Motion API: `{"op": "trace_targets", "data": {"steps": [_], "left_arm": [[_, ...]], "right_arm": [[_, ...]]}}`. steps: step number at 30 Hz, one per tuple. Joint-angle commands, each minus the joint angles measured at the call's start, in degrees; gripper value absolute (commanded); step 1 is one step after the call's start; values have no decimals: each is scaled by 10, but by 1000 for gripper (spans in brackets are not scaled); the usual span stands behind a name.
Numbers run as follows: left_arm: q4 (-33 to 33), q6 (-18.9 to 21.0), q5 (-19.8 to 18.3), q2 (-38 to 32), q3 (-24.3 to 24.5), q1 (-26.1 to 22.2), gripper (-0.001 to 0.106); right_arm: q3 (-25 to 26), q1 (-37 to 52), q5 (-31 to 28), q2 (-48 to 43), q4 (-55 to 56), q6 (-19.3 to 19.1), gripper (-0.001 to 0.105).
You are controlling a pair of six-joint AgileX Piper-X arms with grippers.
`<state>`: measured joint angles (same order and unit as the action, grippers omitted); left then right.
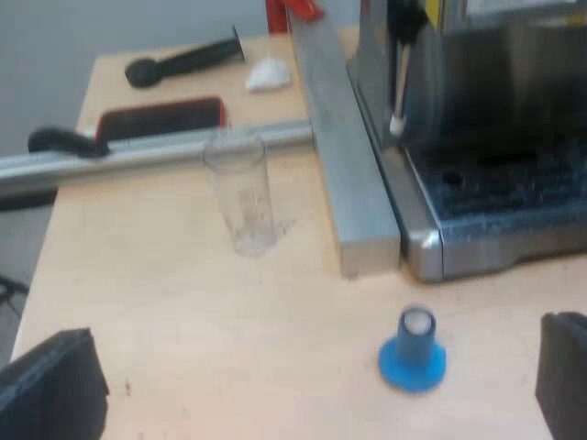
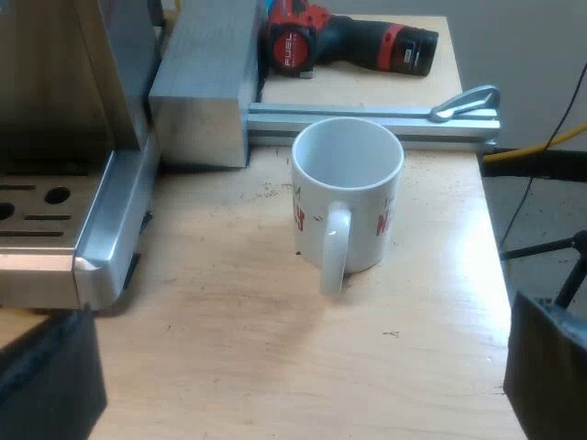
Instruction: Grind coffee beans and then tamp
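The left end effector (image 1: pixel 312 367) hangs over the counter (image 1: pixel 183 312) with its fingers spread wide and nothing between them. Ahead of it the blue tamper (image 1: pixel 413 353) stands upright on its base, close to the front corner of the espresso machine (image 1: pixel 495 137) and touching nothing. The measuring glass (image 1: pixel 243 197) stands upright, well apart from the tamper and just beside a long metal bar (image 1: pixel 348 156) that runs along the machine's side; it looks empty (clear walls, nothing seen at the bottom). Past a second bar lie a dark-handled tool (image 1: pixel 183 60) and a small white crumpled thing (image 1: pixel 268 75).

The right end effector (image 2: pixel 298 367) is also wide open and holds nothing. A white mug (image 2: pixel 347 197) with red print stands upright near the machine's drip tray (image 2: pixel 55 229), its handle turned toward the camera and its inside bare and white. Behind the mug, beyond a metal rail, lies a red and black power drill (image 2: pixel 339 41)
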<state>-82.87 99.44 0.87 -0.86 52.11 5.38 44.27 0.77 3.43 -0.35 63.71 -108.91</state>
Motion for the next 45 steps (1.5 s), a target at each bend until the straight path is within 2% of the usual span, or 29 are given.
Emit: {"op": "trace_targets", "data": {"steps": [1, 5, 9, 12, 13, 18, 27, 31, 45], "left_arm": [[-16, 6, 6, -81, -10, -1, 97], [3, 6, 6, -81, -28, -1, 97], [88, 6, 3, -79, -62, -1, 97], [127, 6, -3, -79, -81, -1, 97], [180, 6, -27, -79, -111, -1, 97], [244, 6, -76, -78, -170, -1, 97], [259, 6, -86, -78, -233, -1, 97], [266, 6, -93, -78, -236, -1, 97], [267, 6, -93, -78, -237, -1, 97]], "right_arm": [[0, 3, 7, -27, 0, -2, 90], [-11, 3, 7, -27, -1, -2, 90], [-29, 3, 7, -27, -8, -2, 90], [-45, 3, 7, -27, -9, -2, 90], [-50, 3, 7, -27, -9, -2, 90], [-76, 3, 7, -26, -14, -2, 90], [-111, 3, 7, -26, -15, -2, 90], [-131, 3, 7, -26, -26, -2, 90], [-131, 3, 3, -26, -27, -2, 90]]}}
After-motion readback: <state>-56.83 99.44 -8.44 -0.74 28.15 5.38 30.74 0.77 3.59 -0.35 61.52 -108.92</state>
